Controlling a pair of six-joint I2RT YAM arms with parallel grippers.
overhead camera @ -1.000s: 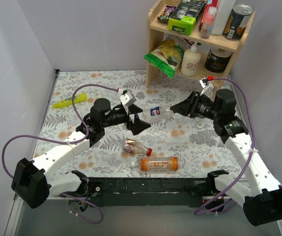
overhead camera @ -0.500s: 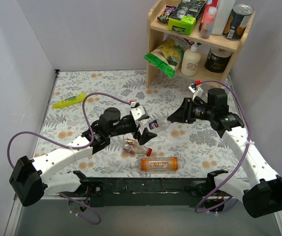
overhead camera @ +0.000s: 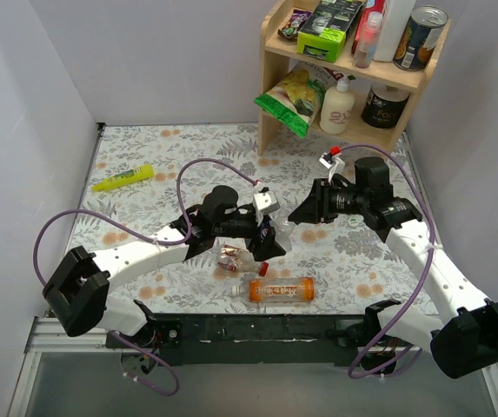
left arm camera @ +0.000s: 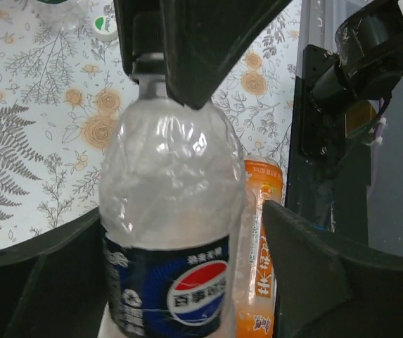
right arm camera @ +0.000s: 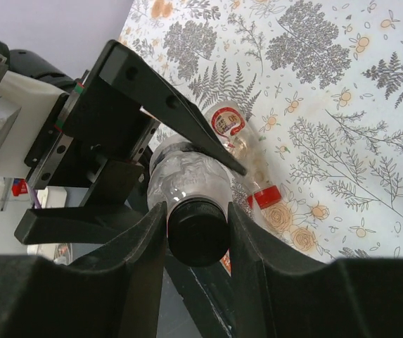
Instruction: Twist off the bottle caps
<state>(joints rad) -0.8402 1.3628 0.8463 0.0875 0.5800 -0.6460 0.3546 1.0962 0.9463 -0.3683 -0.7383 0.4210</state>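
My left gripper (overhead camera: 266,236) is closing on the dark-blue-labelled clear bottle (left arm camera: 169,211), which is held off the table, neck toward my right gripper (overhead camera: 303,215). My right gripper (right arm camera: 196,218) is shut on that bottle's black cap (right arm camera: 197,236), one finger on each side. The reddish-labelled bottle (overhead camera: 234,258) with its red cap (right arm camera: 266,195) lies on the table below the held bottle. The orange-filled bottle (overhead camera: 281,289) lies near the front edge and also shows in the left wrist view (left arm camera: 261,246). A loose green-and-white cap (left arm camera: 105,24) lies on the table.
A wooden shelf (overhead camera: 344,61) stands at the back right with tins, boxes, a white pump bottle (overhead camera: 338,106) and a green bag (overhead camera: 292,100). A yellow-green object (overhead camera: 122,179) lies at the back left. White walls close in both sides. A black rail (overhead camera: 257,328) runs along the front.
My right gripper has carried the blue-labelled bottle toward the front. My right gripper has moved left with it and still sits around the black cap.
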